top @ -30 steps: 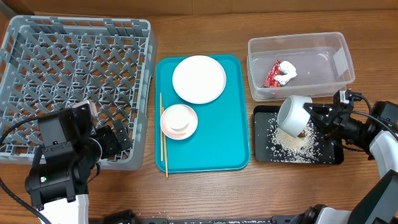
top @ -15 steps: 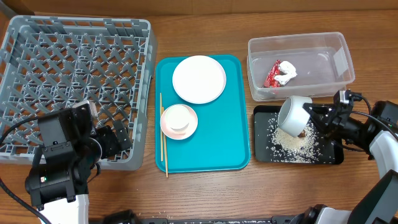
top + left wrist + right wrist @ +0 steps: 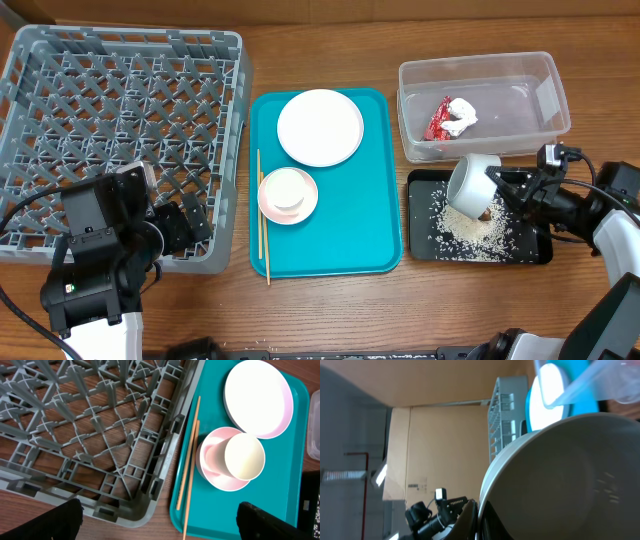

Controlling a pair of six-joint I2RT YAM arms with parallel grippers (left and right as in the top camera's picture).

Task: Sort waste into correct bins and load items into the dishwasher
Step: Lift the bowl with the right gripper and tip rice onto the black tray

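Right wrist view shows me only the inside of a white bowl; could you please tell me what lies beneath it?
Observer: The bowl, gripped at its rim by the right tool, hangs tilted above the black tray.
Operator: Is there any rice on that tray, please?
Observer: Yes, rice grains lie scattered across it.
Operator: And where is the wrapper?
Observer: The red wrapper sits inside the clear tub, behind the tray.

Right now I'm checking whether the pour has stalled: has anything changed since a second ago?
Nothing visibly changed. The right gripper stays shut on the tilted white bowl over the black tray; everything on the teal tray lies as before.
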